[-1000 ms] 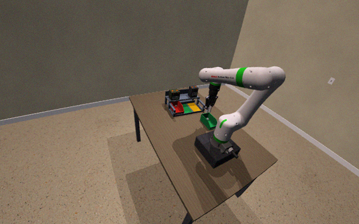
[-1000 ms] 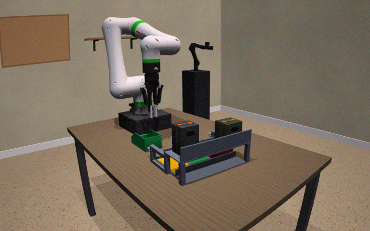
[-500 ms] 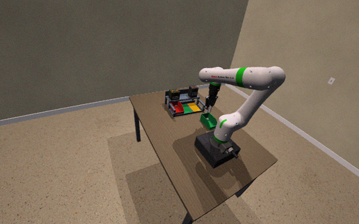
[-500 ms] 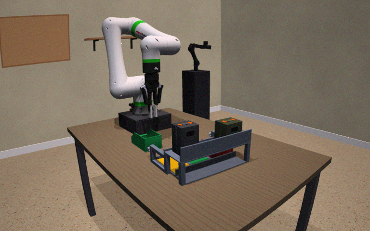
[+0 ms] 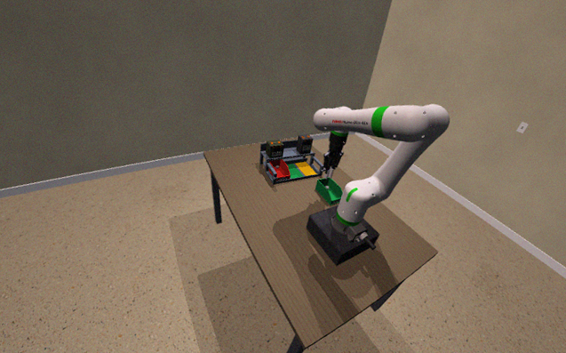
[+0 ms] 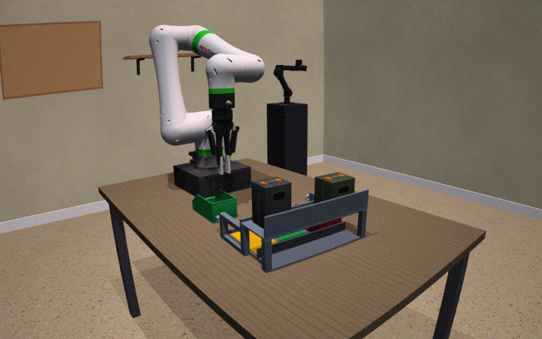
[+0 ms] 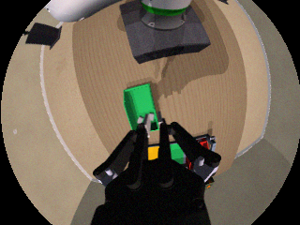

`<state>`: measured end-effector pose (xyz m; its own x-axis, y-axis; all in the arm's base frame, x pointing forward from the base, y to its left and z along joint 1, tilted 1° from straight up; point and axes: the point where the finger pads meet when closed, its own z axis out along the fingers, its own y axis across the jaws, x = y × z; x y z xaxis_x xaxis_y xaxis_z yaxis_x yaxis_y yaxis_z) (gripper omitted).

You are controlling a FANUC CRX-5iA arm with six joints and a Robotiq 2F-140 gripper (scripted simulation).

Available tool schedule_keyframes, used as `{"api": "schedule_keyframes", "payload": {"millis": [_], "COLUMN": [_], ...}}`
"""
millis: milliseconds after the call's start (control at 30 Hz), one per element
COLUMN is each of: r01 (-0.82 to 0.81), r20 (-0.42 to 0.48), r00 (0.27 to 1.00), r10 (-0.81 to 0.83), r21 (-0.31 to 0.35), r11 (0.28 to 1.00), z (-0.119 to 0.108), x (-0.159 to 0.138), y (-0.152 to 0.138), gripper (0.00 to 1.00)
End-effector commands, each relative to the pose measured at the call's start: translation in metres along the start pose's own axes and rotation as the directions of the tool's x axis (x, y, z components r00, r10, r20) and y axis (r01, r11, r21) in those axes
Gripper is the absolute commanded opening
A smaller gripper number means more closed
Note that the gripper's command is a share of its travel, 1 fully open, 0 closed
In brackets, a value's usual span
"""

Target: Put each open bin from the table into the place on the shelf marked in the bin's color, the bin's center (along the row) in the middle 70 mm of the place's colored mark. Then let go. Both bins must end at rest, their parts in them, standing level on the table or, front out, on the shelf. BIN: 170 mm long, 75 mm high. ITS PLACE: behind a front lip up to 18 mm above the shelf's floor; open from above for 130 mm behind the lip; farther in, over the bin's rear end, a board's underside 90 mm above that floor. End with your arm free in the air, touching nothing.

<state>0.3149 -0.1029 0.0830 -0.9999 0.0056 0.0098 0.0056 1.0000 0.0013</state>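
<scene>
A green open bin point(image 5: 328, 190) stands on the table between the shelf and the robot's base; it also shows in the exterior view point(image 6: 214, 205) and the wrist view point(image 7: 142, 107). My gripper point(image 6: 224, 169) hangs straight down above the bin's shelf-side end, well clear of its rim, its fingers a narrow gap apart with nothing between them point(image 7: 152, 123). A red bin point(image 5: 279, 169) sits in the grey shelf point(image 6: 296, 227) at the red place. The shelf's green mark point(image 5: 296, 170) next to it is bare.
A yellow mark point(image 5: 306, 168) lies at the shelf's end nearest the green bin. Two dark boxes point(image 6: 271, 200) point(image 6: 334, 186) stand on the shelf's upper board. The robot's black base point(image 6: 212, 177) stands just behind the green bin.
</scene>
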Motion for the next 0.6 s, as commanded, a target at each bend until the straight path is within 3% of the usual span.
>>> {"api": "schedule_keyframes", "payload": {"millis": [0,567], "r01": [0.0,0.0], "r20": [0.0,0.0], "r00": [1.0,1.0], "r10": [0.0,0.0], "r21": [0.0,0.0], "r11": [1.0,1.0], "z": [0.004,0.033], "x": [0.0,0.0], "y": [0.0,0.0], "gripper": [0.15,0.15]}}
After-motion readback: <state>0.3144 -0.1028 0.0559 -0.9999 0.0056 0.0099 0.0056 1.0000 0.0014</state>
